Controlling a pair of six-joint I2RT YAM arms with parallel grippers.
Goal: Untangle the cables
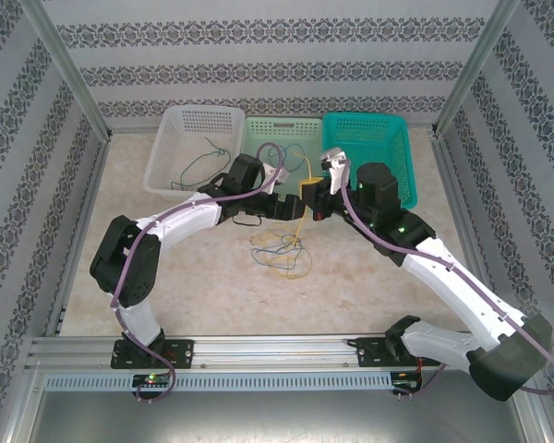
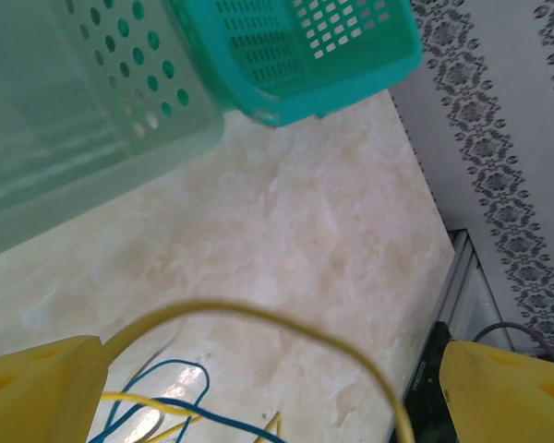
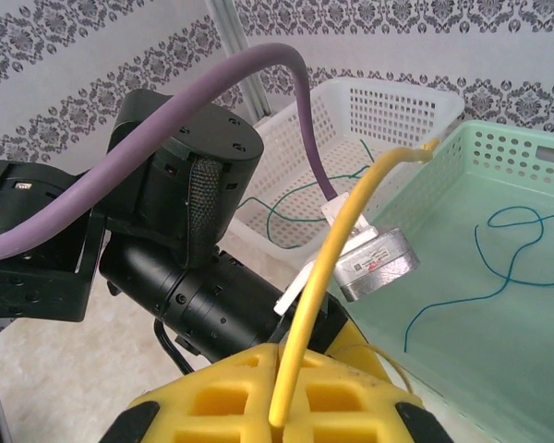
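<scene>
1. The right gripper [image 3: 279,392] is clamped on the yellow cable [image 3: 337,249], which rises toward upper right.
2. The left gripper [image 2: 272,360] has its fingers wide apart; the yellow cable arcs across the gap.
3. The blue cable [image 2: 166,401] lies on the table [image 2: 305,212], lower left.
4. The green cable [image 3: 286,198] lies in the white basket [image 3: 397,101], frame centre.

Left arm [image 1: 180,217] and right arm [image 1: 443,268] converge at frame centre; left gripper [image 2: 268,362] spread wide, right gripper [image 3: 279,406] apparently closed.
</scene>
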